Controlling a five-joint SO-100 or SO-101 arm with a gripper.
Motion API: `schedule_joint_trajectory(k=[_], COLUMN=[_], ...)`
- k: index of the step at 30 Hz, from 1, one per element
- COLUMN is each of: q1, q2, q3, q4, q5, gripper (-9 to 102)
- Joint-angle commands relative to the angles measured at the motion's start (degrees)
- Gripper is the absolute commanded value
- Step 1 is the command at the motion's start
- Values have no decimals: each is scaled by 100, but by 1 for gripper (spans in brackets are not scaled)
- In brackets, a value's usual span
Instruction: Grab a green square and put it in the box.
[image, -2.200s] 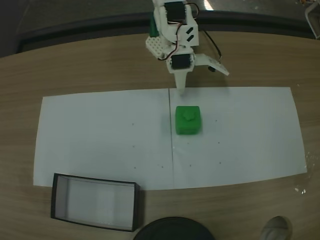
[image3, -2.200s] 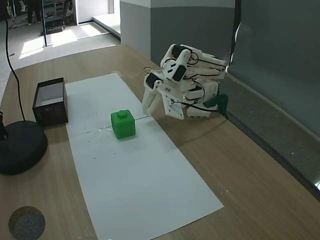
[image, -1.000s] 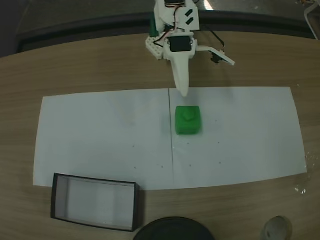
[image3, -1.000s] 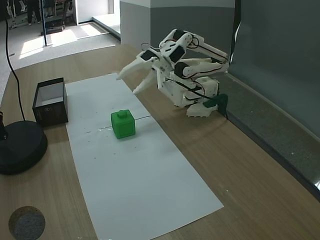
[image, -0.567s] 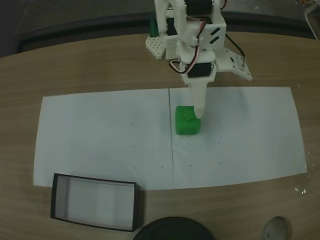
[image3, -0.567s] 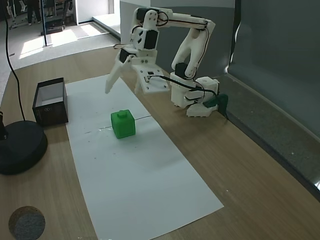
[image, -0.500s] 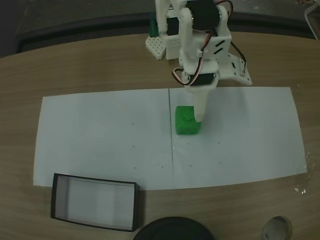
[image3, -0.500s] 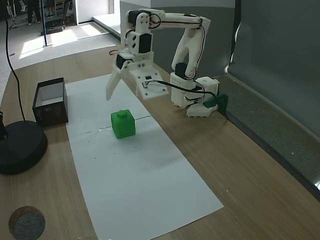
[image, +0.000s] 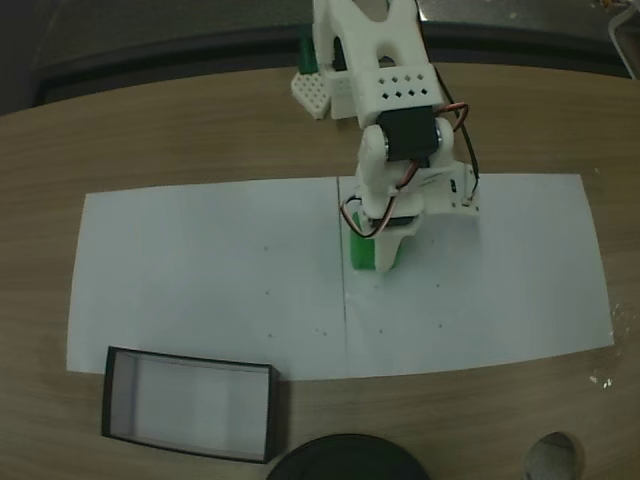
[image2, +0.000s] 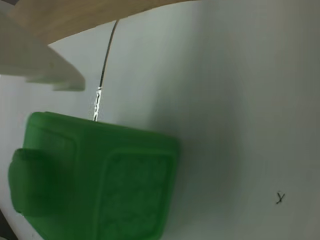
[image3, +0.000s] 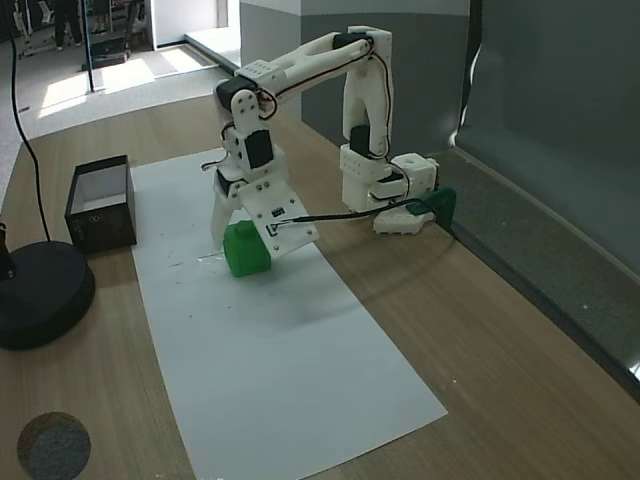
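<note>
The end effector (image3: 240, 232) is standing with its fingers apart, straddling the green square (image3: 246, 252), which is sitting on the white paper sheet (image: 200, 280) on the counter (image: 150, 130). The box (image: 190, 403) is lying well apart, off the paper's edge.

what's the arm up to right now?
The white arm has reached out over the sheet of paper, and its gripper is down at the green square, with the fingers on either side of it. The jaws look open; no grasp is visible yet, and the cube sits on the paper. The box stands off the paper near the table edge with nothing in it.
</note>
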Motion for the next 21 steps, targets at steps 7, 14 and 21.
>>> schedule_joint_trajectory(k=[7,14,21], q1=[-35,-18,844], q2=[53,149,141], q3=[457,53,-3270], q4=[-712,-826,413], q5=[9,-26,-44], gripper=[28,11,12])
